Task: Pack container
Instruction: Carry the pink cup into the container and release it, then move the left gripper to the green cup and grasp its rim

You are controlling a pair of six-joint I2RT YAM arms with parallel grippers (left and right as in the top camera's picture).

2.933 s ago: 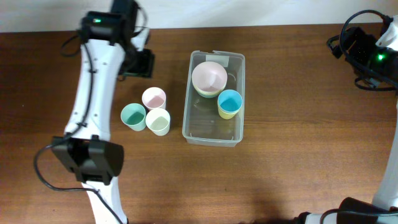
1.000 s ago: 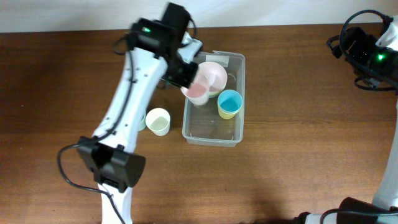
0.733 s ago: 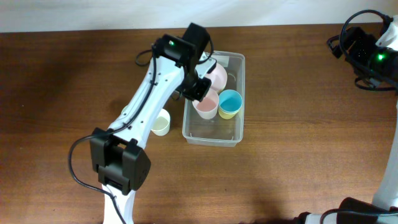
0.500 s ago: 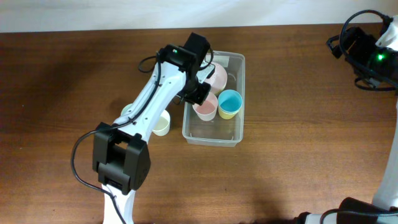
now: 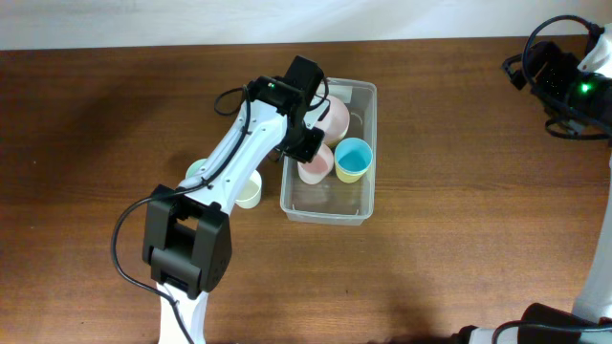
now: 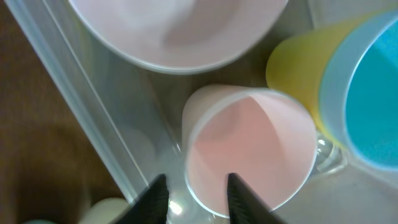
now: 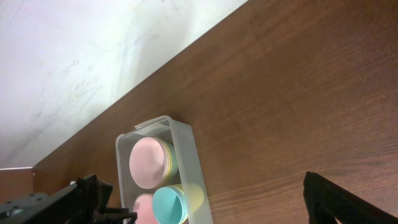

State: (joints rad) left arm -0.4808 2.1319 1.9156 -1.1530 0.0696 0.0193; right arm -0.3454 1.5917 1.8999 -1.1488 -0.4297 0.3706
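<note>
Pink cup [image 5: 314, 169] lowered, container [image 5: 367, 206] beneath left tool [image 6: 196, 194]

Container [image 5: 330, 203] clear glossy plastic, smooth walls catching highlights; pink cup [image 6: 249, 146] and pink bowl [image 6: 174, 28] smooth matt plastic; table [image 5: 459, 239] brown wood, visible grain, low sheen

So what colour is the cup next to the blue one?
Pale pink cup; left wrist view shows it best.
</note>
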